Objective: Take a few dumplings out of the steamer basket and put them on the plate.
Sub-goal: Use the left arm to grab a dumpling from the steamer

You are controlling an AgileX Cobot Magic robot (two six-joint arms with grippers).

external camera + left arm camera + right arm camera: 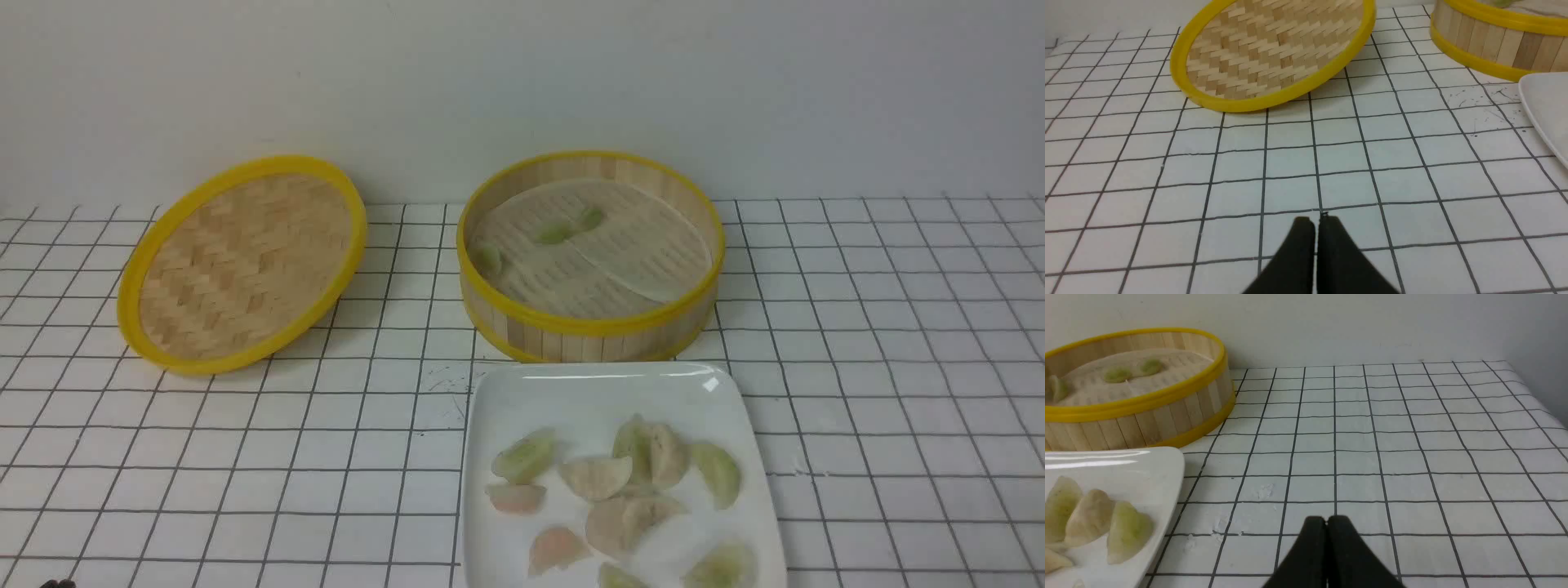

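Observation:
The steamer basket (pixel 589 328) stands at the back centre, and three pale-green dumplings (pixel 555 234) lie on its liner. Just in front of it is the white plate (pixel 588 390), holding several dumplings: green ones (pixel 524 456), pinkish ones (pixel 516 496) and beige ones (pixel 596 476). Neither gripper shows in the front view. In the left wrist view my left gripper (pixel 1316 220) is shut and empty above bare table, near the lid. In the right wrist view my right gripper (pixel 1327 520) is shut and empty over the table beside the plate (pixel 1147 469) and the basket (pixel 1139 412).
The flat woven lid (pixel 245 261) with a yellow rim leans tilted at the back left. The table carries a white cloth with a black grid, and a wall closes the back. The table's right edge (pixel 1547 408) shows in the right wrist view.

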